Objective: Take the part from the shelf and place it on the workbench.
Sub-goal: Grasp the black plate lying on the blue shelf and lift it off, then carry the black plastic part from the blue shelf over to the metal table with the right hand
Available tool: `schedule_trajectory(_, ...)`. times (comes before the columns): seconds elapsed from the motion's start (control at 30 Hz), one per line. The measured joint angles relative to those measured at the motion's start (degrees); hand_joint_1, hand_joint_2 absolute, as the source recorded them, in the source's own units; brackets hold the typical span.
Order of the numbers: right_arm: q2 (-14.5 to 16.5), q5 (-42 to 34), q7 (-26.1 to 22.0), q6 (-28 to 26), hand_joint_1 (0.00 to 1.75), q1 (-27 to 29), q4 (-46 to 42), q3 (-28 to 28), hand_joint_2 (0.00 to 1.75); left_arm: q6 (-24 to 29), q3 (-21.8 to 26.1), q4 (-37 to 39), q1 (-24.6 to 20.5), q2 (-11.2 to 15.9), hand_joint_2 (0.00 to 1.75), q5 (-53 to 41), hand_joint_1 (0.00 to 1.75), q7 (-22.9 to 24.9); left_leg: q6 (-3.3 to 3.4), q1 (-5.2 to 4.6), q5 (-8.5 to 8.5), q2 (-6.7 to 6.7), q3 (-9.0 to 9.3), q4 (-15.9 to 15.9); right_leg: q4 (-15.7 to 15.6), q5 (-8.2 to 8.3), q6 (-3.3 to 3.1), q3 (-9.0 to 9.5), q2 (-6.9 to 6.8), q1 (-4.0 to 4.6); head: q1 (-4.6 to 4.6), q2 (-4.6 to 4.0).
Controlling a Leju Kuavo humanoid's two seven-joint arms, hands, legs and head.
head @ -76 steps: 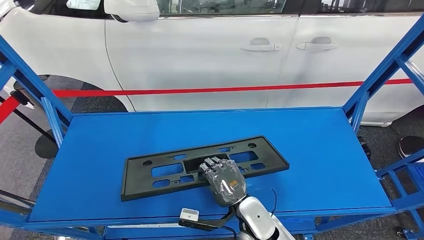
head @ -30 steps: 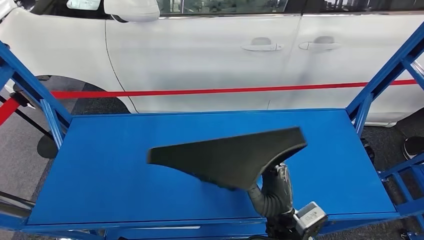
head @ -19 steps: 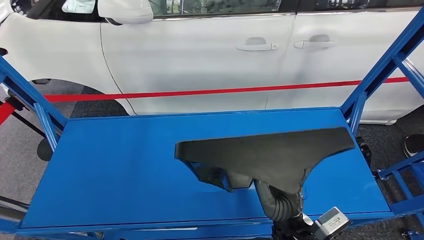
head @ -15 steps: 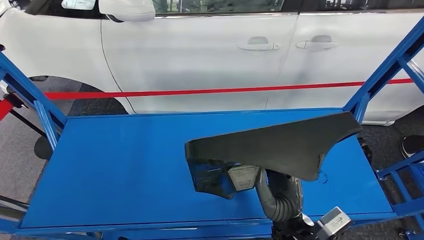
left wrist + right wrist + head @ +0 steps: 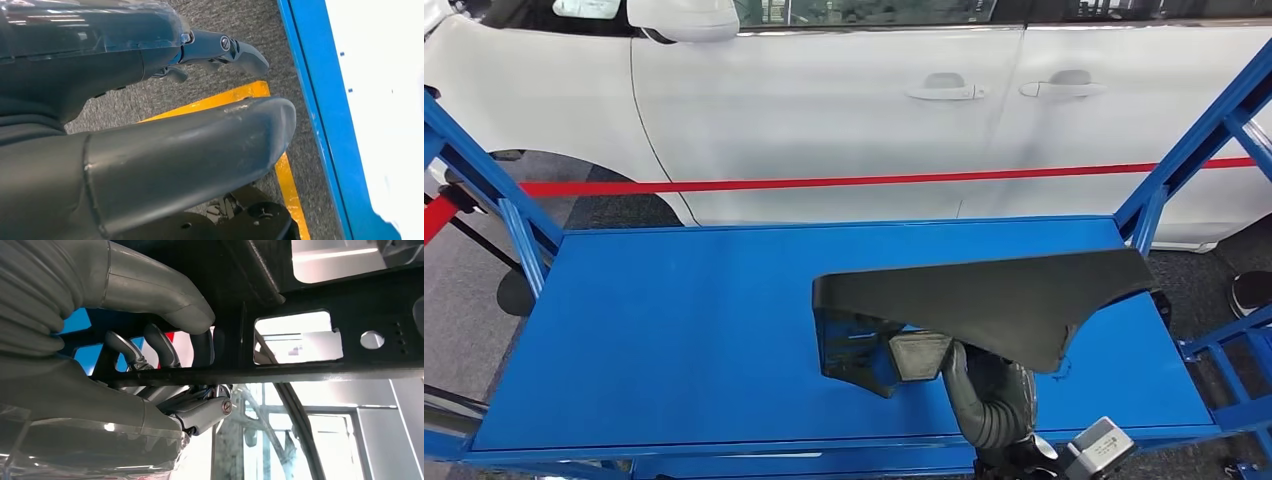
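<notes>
You have the pickup behind you: the flat black plastic part with rectangular cut-outs (image 5: 984,300) is off the blue metal shelf (image 5: 674,330) and raised above its right half, tilted so that its plain underside faces the head camera and one long edge points toward the white car (image 5: 844,120) behind the red barrier tape (image 5: 824,183). Your right hand (image 5: 165,370) is carrying it; in the right wrist view the thick grey thumb lies against one face of the black frame and the darker fingers (image 5: 155,347) hook through a cut-out onto the other face, so the grip is closed firmly around a bar of the part. In the head view the ribbed grey wrist cover and part of the hand under the part can be seen, low near the shelf's front edge. Your left hand (image 5: 150,150) hangs down beside the blue shelf frame, above grey carpet and a yellow floor line (image 5: 240,95), holding nothing, with its fingers apart from the thumb. What remains, as I judge it, is most of the task: you have yet to carry the part away from the shelf and set it on the workbench, which none of the views takes in, so I cannot tell you how far off it is.
</notes>
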Motion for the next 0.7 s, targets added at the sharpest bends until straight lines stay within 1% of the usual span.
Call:
schedule_trajectory(0.07,0.02,-0.18,-0.48,0.51,1.75,0.3,-0.01,-0.03,1.75,-0.03,0.12,-0.01,0.02,0.02,0.0,-0.07,0.0,0.08,-0.72,0.09,0.04,0.01,-0.17,0.01,-0.25,0.51,-0.66,-0.31,-0.05,-0.07,-0.05,0.0)
schedule_trajectory(0.1,0.05,-0.37,-0.74,0.89,1.75,0.43,-0.01,-0.04,1.75,-0.05,0.16,0.0,0.03,0.04,0.0,-0.1,0.0,0.12,-1.04,0.14,-0.69,0.04,-0.37,0.55,-0.44,0.81,-1.08,-0.41,-0.14,-0.17,-0.09,-0.01)
schedule_trajectory(0.13,0.08,-0.64,-1.0,1.32,1.75,0.53,-0.02,-0.05,1.75,-0.08,0.2,0.0,0.03,0.05,0.0,-0.11,0.0,0.16,-1.28,0.2,-2.23,0.06,-0.9,2.09,-0.65,1.13,-1.53,-0.57,-0.27,-0.28,-0.22,-0.01)
schedule_trajectory(0.17,0.11,-0.89,-1.21,1.7,1.75,0.63,-0.02,-0.05,1.75,-0.12,0.24,0.0,0.03,0.06,0.0,-0.13,0.0,0.21,-1.47,0.27,-4.44,0.09,-1.77,4.71,-0.72,1.42,-1.85,-0.81,-0.41,-0.29,-0.36,-0.01)
schedule_trajectory(0.2,0.12,-1.09,-1.42,2.05,1.75,0.77,-0.03,-0.05,1.75,-0.16,0.28,0.01,0.03,0.06,0.0,-0.15,0.0,0.26,-1.62,0.29,-6.9,0.09,-2.91,8.23,-0.67,1.69,-2.08,-1.19,-0.5,-0.19,-0.48,-0.01)
schedule_trajectory(0.23,0.13,-1.2,-1.61,2.4,1.75,0.93,-0.03,-0.07,1.75,-0.19,0.38,0.0,0.04,0.08,0.0,-0.2,0.0,0.33,-1.75,0.31,-9.0,0.09,-3.99,11.84,-0.57,1.97,-2.22,-1.66,-0.58,-0.08,-0.58,0.0)
schedule_trajectory(0.27,0.13,-1.22,-1.79,2.73,1.75,1.1,-0.03,-0.08,1.75,-0.21,0.51,-0.01,0.05,0.11,0.0,-0.25,0.0,0.41,-1.82,0.31,-10.21,0.09,-4.52,14.36,-0.42,2.27,-2.27,-2.2,-0.62,0.03,-0.58,0.0)
schedule_trajectory(0.3,0.13,-1.23,-1.95,3.07,1.75,1.24,-0.03,-0.09,1.75,-0.25,0.68,-0.01,0.04,0.16,0.0,-0.34,0.0,0.48,-1.83,0.31,-10.38,0.09,-4.1,14.99,-0.24,2.59,-2.26,-2.77,-0.64,0.12,-0.59,0.0)
schedule_trajectory(0.33,0.13,-1.23,-2.06,3.38,1.75,1.34,-0.03,-0.09,1.75,-0.29,0.86,-0.02,0.03,0.21,0.0,-0.45,0.0,0.53,-1.74,0.31,-9.47,0.09,-2.46,13.17,-0.05,2.92,-2.19,-3.32,-0.62,0.17,-0.6,0.0)
schedule_trajectory(0.37,0.13,-1.23,-2.13,3.59,1.75,1.39,-0.03,-0.09,1.75,-0.32,0.99,-0.02,-0.01,0.26,0.0,-0.56,0.0,0.56,-1.57,0.3,-8.01,0.09,0.13,9.48,0.16,3.24,-2.05,-3.82,-0.58,0.19,-0.6,0.0)
schedule_trajectory(0.4,0.13,-1.23,-2.16,3.74,1.75,1.43,-0.03,-0.09,1.75,-0.35,1.07,-0.02,-0.11,0.3,0.0,-0.69,0.0,0.56,-1.33,0.28,-6.9,0.08,2.83,5.15,0.34,3.54,-1.86,-4.21,-0.56,0.2,-0.61,0.0)
schedule_trajectory(0.43,0.15,-1.23,-2.17,3.83,1.75,1.45,-0.07,-0.1,1.75,-0.35,1.12,-0.02,-0.23,0.33,0.0,-0.81,0.0,0.56,-1.09,0.15,-5.91,0.07,4.88,1.63,0.53,3.83,-1.61,-4.46,-0.56,0.3,-0.57,0.0)
schedule_trajectory(0.47,0.19,-1.23,-2.21,3.91,1.75,1.47,-0.15,-0.12,1.75,-0.35,1.14,-0.02,-0.36,0.35,0.0,-0.91,0.0,0.56,-0.84,0.01,-5.42,0.04,5.97,-0.39,0.62,4.14,-1.27,-4.58,-0.59,0.35,-0.52,0.0)
schedule_trajectory(0.5,0.24,-1.23,-2.25,3.99,1.75,1.5,-0.25,-0.13,1.75,-0.35,1.16,-0.02,-0.45,0.36,0.0,-0.99,0.0,0.57,-0.57,-0.16,-5.21,0.0,6.14,-1.06,0.6,4.5,-0.93,-4.62,-0.63,0.36,-0.46,0.0)
schedule_trajectory(0.53,0.28,-1.27,-2.29,4.09,1.75,1.51,-0.34,-0.15,1.75,-0.34,1.19,-0.02,-0.44,0.36,0.0,-1.04,0.0,0.57,-0.31,-0.33,-4.64,-0.02,5.92,-0.98,0.49,4.93,-0.56,-4.62,-0.63,0.39,-0.4,0.0)
schedule_trajectory(0.57,0.31,-1.34,-2.33,4.21,1.75,1.52,-0.41,-0.16,1.75,-0.35,1.22,-0.02,-0.38,0.34,0.0,-1.08,0.0,0.59,0.06,-0.24,-4.12,0.04,5.67,-1.05,0.4,5.25,-0.18,-4.71,-0.55,0.28,-0.37,0.0)
schedule_trajectory(0.6,0.32,-1.48,-2.34,4.36,1.75,1.58,-0.45,-0.17,1.75,-0.36,1.25,-0.02,-0.32,0.32,0.0,-1.12,0.0,0.6,0.41,-0.15,-3.51,0.18,5.33,-1.21,0.62,4.87,0.17,-4.95,-0.43,0.2,-0.34,0.0)
schedule_trajectory(0.63,0.32,-1.67,-2.37,4.56,1.75,1.64,-0.48,-0.2,1.75,-0.36,1.27,-0.02,-0.28,0.3,0.0,-1.15,0.0,0.61,0.82,-0.03,-2.83,0.34,4.82,-1.39,1.6,3.44,0.49,-5.42,-0.32,0.13,-0.22,0.0)
schedule_trajectory(0.67,0.32,-1.85,-2.41,4.79,1.75,1.7,-0.49,-0.21,1.75,-0.37,1.29,-0.02,-0.27,0.28,0.0,-1.19,0.0,0.62,1.18,0.09,-2.15,0.52,4.18,-1.51,3.59,1.0,0.77,-6.11,-0.24,0.02,-0.09,0.0)
schedule_trajectory(0.7,0.32,-2.02,-2.45,5.0,1.75,1.76,-0.49,-0.22,1.75,-0.37,1.31,-0.02,-0.29,0.28,0.0,-1.25,0.0,0.63,1.41,0.06,-1.56,0.63,3.44,-1.48,6.51,-2.05,0.99,-6.9,-0.23,-0.08,0.02,0.0)
